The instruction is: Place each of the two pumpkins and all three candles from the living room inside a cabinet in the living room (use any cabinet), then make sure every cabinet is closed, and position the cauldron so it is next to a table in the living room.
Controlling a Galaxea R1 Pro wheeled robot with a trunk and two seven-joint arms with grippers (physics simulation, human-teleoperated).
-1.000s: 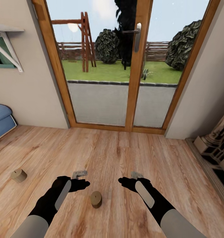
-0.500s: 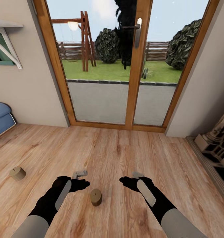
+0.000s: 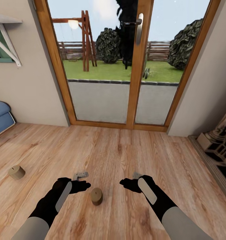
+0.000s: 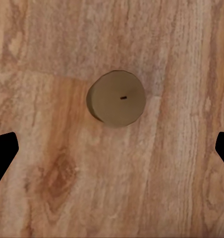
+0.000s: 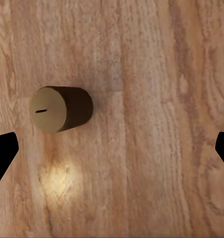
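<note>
Since a second ago the whole head view has crept forward and tipped a touch (camera moving, not the stuff on the floor), and the right gripper point(image 3: 132, 180) has stayed practically where it was.

So right now one candle point(image 3: 96, 196) stands upright on the wood floor point(image 3: 119, 150) between the two arms, at about 4 o'clock from the left gripper point(image 3: 82, 180) and 8 o'clock from the right one. Both sets of jaws look spread wide: in each wrist view the black tips sit at the far edges with bare floor between. A second candle point(image 3: 16, 172) sits well off toward 9 o'clock, near the blue cushion point(image 3: 0, 116).

The left wrist camera is looking almost straight down on the candle's flat top, so I'd guess the left arm takes it. To do it well: centre it between the tips, drop straight down, and close around the sides without nudging it, since a stubby cylinder tips and rolls easily.
</note>
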